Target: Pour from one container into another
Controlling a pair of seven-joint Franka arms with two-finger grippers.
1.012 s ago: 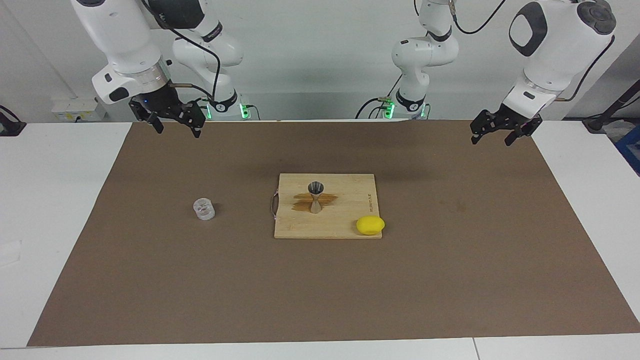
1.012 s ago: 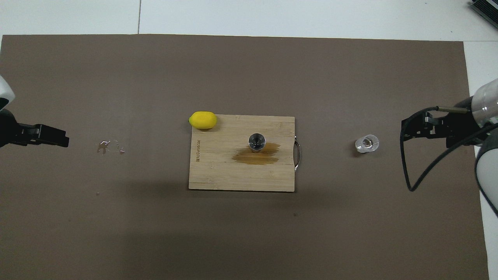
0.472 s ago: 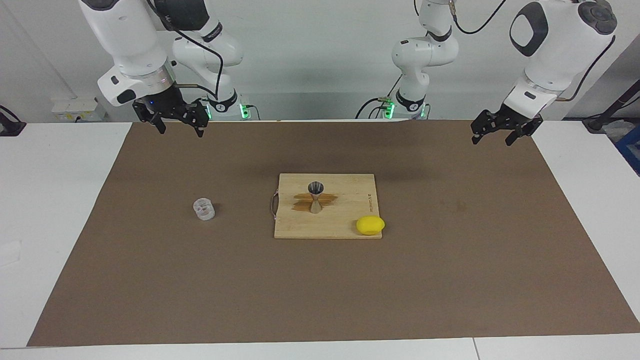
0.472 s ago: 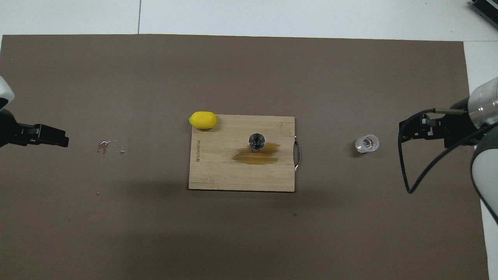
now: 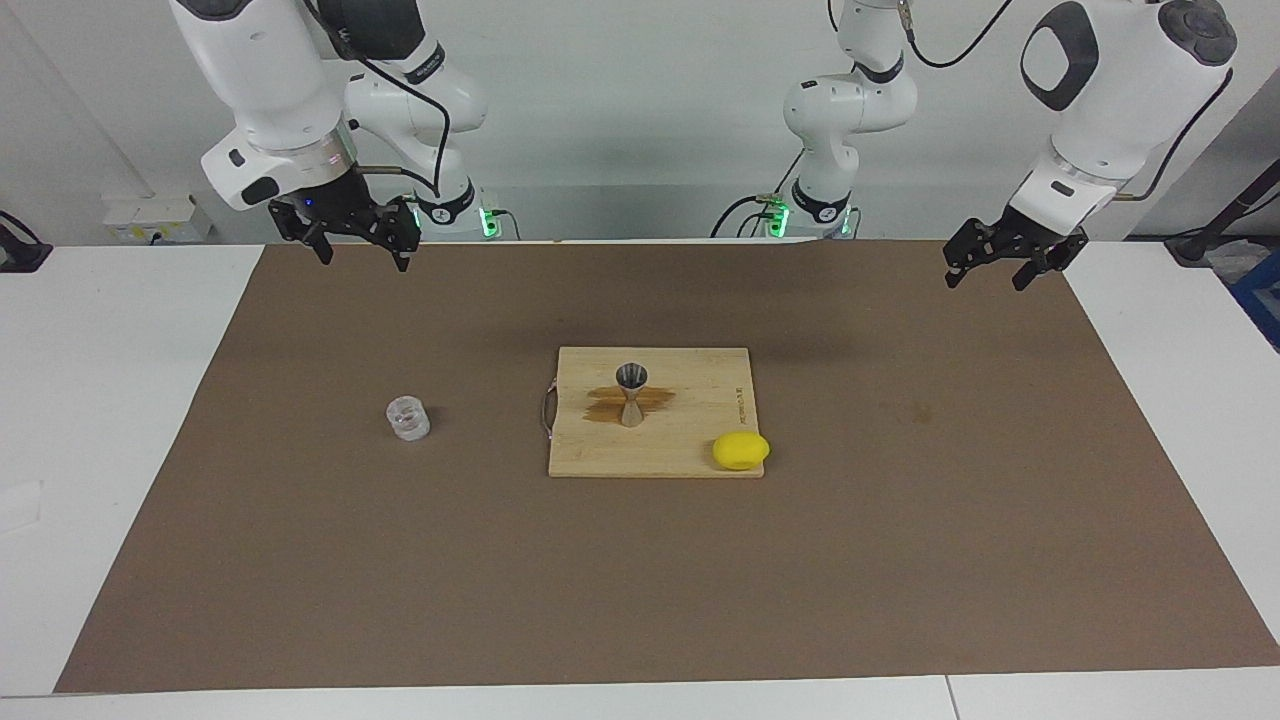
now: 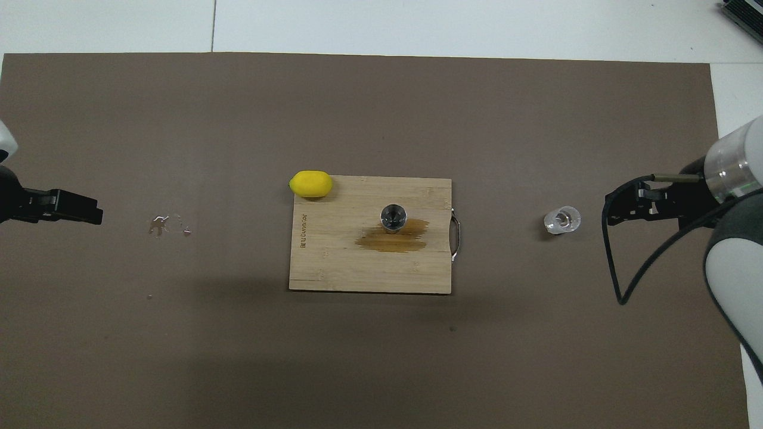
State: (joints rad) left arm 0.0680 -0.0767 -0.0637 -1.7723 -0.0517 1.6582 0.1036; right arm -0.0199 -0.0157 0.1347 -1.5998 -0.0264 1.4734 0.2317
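while the right gripper (image 5: 362,240) hangs high, empty and wide open, with the clear cup (image 5: 408,418) standing, the left gripper (image 5: 988,266) waits open; the jigger (image 5: 631,394) looks already served.

I note a brown mat (image 5: 900,560) covering the white bench (image 5: 90,400). A wooden cutting board (image 5: 690,400) lies at its middle, bearing a brown wet stain (image 6: 393,238). A yellow lemon (image 5: 741,451) rests at one board corner. Small droplets (image 6: 167,224) sit toward my left arm's end.
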